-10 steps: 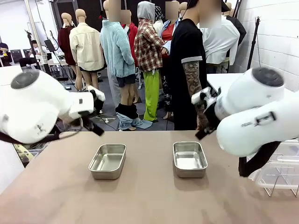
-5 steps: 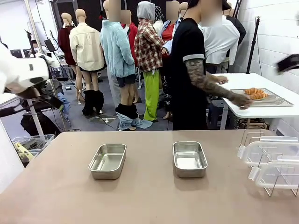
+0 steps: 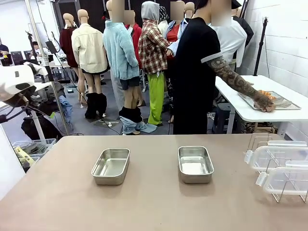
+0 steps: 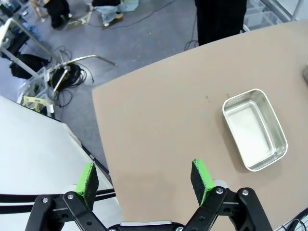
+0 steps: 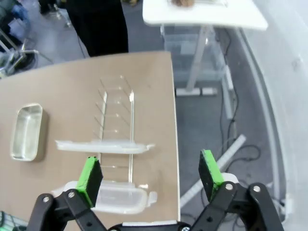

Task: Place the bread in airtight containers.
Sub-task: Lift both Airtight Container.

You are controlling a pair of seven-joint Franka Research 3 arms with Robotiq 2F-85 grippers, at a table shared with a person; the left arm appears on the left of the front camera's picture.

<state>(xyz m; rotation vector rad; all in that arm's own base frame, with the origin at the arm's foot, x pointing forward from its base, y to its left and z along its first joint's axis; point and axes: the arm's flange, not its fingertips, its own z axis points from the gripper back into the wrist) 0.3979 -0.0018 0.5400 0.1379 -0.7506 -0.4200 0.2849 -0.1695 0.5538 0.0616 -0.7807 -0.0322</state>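
Left gripper [image 4: 144, 177] gapes wide over the tan table's [image 3: 144, 207] left edge. One empty rectangular stainless-steel tin [image 3: 111, 166] sits left of centre, a second tin [image 3: 195, 164] right of centre. Right gripper [image 5: 150, 171] is spread open above clear plastic lids [image 3: 276, 159] at the right edge. Golden-brown croissants [image 3: 272, 97] lie off-table under the person's hand [image 3: 263, 102], on a flat steel tray [image 3: 284, 102].

Plain matte tan tabletop [image 3: 154, 207]. Sitting on it mid-table, well apart: one small round-cornered rectangular stainless-steel tin [image 3: 111, 166] on the left, a matching second tin [image 3: 195, 164] on the right, both empty. Off at the right edge, thin wire rack [image 3: 290, 194] holding clear plastic lids [image 3: 274, 156].
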